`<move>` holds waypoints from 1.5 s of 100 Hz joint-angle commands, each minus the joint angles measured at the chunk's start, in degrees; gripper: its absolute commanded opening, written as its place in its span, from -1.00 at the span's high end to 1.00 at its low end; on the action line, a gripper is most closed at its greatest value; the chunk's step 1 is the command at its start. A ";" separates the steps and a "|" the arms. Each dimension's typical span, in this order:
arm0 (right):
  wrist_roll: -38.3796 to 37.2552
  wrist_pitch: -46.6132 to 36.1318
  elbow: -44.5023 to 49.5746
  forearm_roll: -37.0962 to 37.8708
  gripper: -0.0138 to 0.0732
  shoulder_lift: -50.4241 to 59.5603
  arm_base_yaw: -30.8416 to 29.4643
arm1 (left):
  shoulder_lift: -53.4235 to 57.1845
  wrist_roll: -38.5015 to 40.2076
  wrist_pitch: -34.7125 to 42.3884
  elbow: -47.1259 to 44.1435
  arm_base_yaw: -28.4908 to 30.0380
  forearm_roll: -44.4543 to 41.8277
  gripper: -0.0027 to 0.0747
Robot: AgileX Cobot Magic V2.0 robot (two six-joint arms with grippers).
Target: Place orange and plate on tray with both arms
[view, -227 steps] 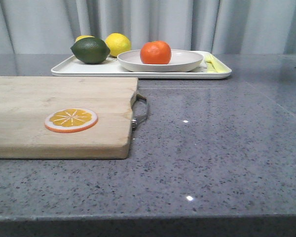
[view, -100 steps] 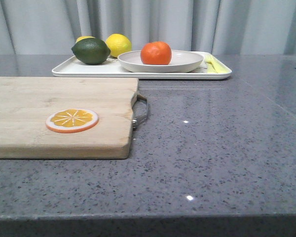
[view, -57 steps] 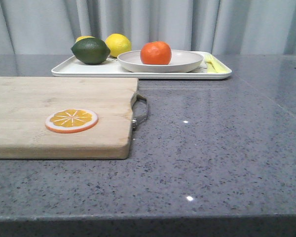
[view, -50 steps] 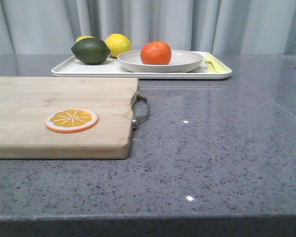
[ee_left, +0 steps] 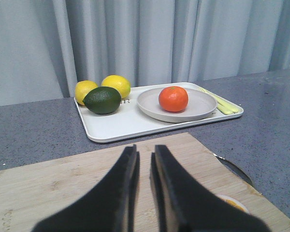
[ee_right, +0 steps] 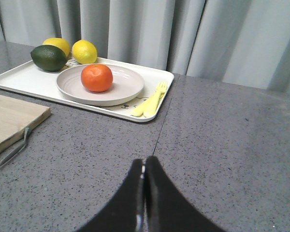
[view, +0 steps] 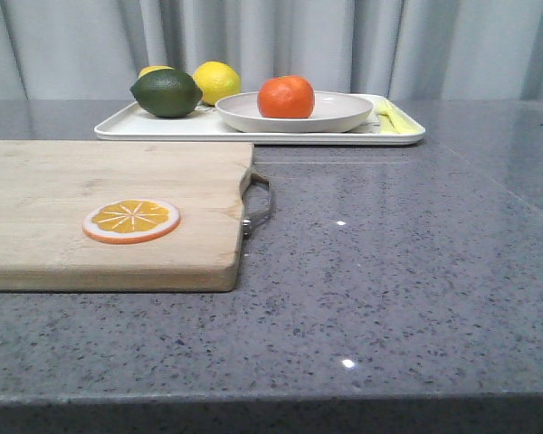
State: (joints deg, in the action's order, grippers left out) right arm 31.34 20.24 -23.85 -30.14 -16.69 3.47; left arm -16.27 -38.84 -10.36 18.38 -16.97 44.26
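Observation:
The orange point(view: 285, 97) sits in the beige plate point(view: 344, 117), and the plate rests on the white tray point(view: 163, 128) at the back of the table. The left wrist view shows the orange point(ee_left: 173, 98), plate point(ee_left: 203, 104) and tray point(ee_left: 116, 128) beyond my left gripper point(ee_left: 145, 150). That gripper hovers over the wooden board, shut to a thin slit with nothing in it. My right gripper point(ee_right: 144, 159) is shut and empty above bare counter, well short of the orange point(ee_right: 96, 78), plate point(ee_right: 125, 89) and tray point(ee_right: 19, 79). Neither gripper shows in the front view.
A wooden cutting board point(view: 118, 181) with a metal handle point(view: 258, 203) lies front left, an orange slice disc point(view: 130, 220) on it. A dark green lime point(view: 166, 92), a lemon point(view: 216, 80) and a yellow fork point(view: 389, 116) share the tray. Grey curtains hang behind.

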 commanded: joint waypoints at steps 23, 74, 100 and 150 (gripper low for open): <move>0.75 -4.34 -1.48 -1.13 0.92 -0.44 -0.34 | -0.48 0.44 3.55 1.52 0.02 0.63 0.98; 0.75 -4.34 -1.48 -1.13 0.92 -0.44 -0.34 | -0.48 0.44 3.55 1.52 0.02 0.63 0.98; 0.75 -4.34 -1.48 -1.13 0.92 -0.44 -0.34 | -0.48 0.44 3.66 1.30 0.02 0.44 0.98; 0.75 -4.30 -1.48 -1.13 0.92 -0.44 -0.34 | 10.75 38.84 6.31 -9.22 0.43 -44.26 0.98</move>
State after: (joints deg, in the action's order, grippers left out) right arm 31.45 20.24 -23.85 -30.23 -16.69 3.47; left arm -7.45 -5.11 -9.08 9.36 -16.97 4.78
